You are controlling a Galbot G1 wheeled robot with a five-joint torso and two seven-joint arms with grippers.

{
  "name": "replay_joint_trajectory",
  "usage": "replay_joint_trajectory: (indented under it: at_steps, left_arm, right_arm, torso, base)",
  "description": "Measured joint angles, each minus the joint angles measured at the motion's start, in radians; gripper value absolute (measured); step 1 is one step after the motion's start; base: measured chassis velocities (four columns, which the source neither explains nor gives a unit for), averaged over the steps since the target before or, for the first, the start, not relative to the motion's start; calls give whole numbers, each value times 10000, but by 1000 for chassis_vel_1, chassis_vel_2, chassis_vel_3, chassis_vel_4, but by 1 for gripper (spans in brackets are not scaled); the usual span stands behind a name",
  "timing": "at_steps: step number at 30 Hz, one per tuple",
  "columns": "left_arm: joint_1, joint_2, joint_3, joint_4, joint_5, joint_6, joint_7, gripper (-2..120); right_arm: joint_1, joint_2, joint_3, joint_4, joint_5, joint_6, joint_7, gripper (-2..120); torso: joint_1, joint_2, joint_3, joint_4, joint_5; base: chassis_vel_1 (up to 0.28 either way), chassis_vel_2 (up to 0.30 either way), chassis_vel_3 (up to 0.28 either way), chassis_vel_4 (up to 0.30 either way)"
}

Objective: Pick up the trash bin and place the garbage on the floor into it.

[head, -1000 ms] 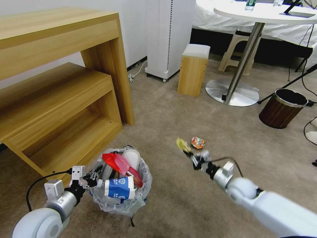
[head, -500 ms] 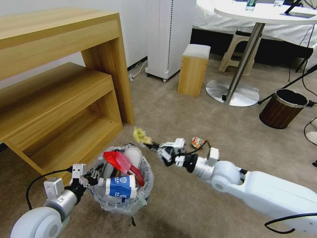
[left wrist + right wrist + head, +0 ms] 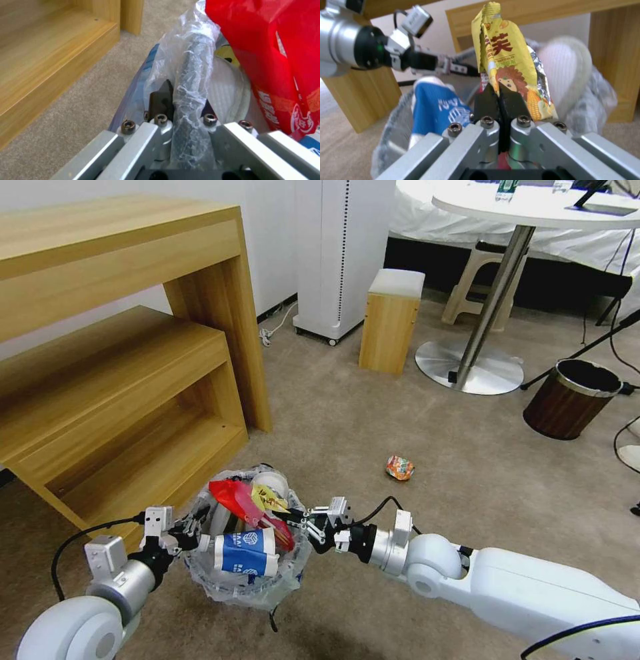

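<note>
The trash bin (image 3: 230,588), black with a clear crinkly liner, is held at its near-left rim (image 3: 193,62) by my left gripper (image 3: 191,534), which is shut on it. Inside the bin lie a red wrapper (image 3: 235,497), a blue-white carton (image 3: 244,553) and a white slipper (image 3: 274,482). My right gripper (image 3: 298,523) hovers over the bin's right side, shut on a yellow wrapper (image 3: 506,57) that stands up above the bin's contents (image 3: 267,499). A crumpled orange wrapper lies on the carpet to the right of the bin.
A wooden two-step desk (image 3: 120,347) stands close behind and left of the bin. A brown wood-look bin (image 3: 577,398) is far right, beside a round table's base (image 3: 469,368). A small wooden stool (image 3: 391,320) and a white appliance (image 3: 340,253) stand behind.
My right arm has swung left from near the crumpled orange wrapper, carrying the yellow wrapper to a spot above the bin. My left gripper keeps its hold on the rim.
</note>
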Motion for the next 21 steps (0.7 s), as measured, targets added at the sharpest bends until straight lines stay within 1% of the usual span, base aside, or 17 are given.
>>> replay_joint_trajectory:
  at_steps: [5, 9, 10, 11, 12, 13, 15, 16, 17, 18, 19, 20, 21]
  left_arm:
    - [-15, -3, -4, -13, -27, 1, 0, 3]
    - [-61, 2, 3, -14, -100, 20, -33, 3]
    - [-61, 2, 3, -14, -100, 20, -33, 3]
    - [-64, -4, 16, -3, -100, 23, -35, 3]
    - [-66, -13, 24, 23, -98, 25, -35, 3]
    - [-66, -13, 24, 23, -98, 25, -35, 3]
    - [-72, -23, 37, 65, -85, 36, -36, 3]
    - [-81, -23, 37, 87, -84, 43, -36, 3]
    - [-81, -23, 37, 87, -84, 43, -36, 3]
    - [-82, -9, 28, 107, -86, 53, -36, 3]
    - [-82, 1, 22, 121, -87, 55, -36, 3]
    - [-75, 42, -4, 170, -88, 58, -36, 3]
    - [-75, 42, -4, 170, -88, 58, -36, 3]
  right_arm:
    - [-156, 20, -16, -166, -62, -15, 57, 0]
    - [-404, -2, 27, -297, -158, -11, 86, 17]
    - [-404, -2, 27, -297, -158, -11, 86, 17]
    - [-443, -8, 59, -301, -173, -11, 83, 24]
    - [-481, -9, 124, -294, -192, -11, 85, 26]
    - [-481, -9, 124, -294, -192, -11, 85, 26]
    - [-533, -18, 253, -196, -200, -25, 86, 35]
    - [-587, -32, 344, -169, -227, -25, 88, 43]
    - [-587, -32, 344, -169, -227, -25, 88, 43]
    - [-644, -55, 456, -147, -255, -16, 91, 48]
    - [-666, -67, 504, -134, -262, -12, 91, 48]
    - [-816, -126, 784, -57, -282, -3, 92, 57]
    - [-816, -126, 784, -57, -282, -3, 92, 57]
  torso:
    - [0, 0, 0, 0, 1]
    - [0, 0, 0, 0, 1]
    - [0, 0, 0, 0, 1]
    - [0, 0, 0, 0, 2]
    - [0, 0, 0, 0, 1]
    - [0, 0, 0, 0, 1]
    - [0, 0, 0, 0, 1]
    - [0, 0, 0, 0, 2]
    - [0, 0, 0, 0, 2]
    - [0, 0, 0, 0, 1]
    - [0, 0, 0, 0, 1]
    - [0, 0, 0, 0, 2]
    - [0, 0, 0, 0, 2]
  base:
    - [0, 0, 0, 0]
    - [0, 0, 0, 0]
    - [0, 0, 0, 0]
    - [0, 0, 0, 0]
    - [0, 0, 0, 0]
    - [0, 0, 0, 0]
    - [0, 0, 0, 0]
    - [0, 0, 0, 0]
    - [0, 0, 0, 0]
    - [0, 0, 0, 0]
    - [0, 0, 0, 0]
    - [0, 0, 0, 0]
    - [0, 0, 0, 0]
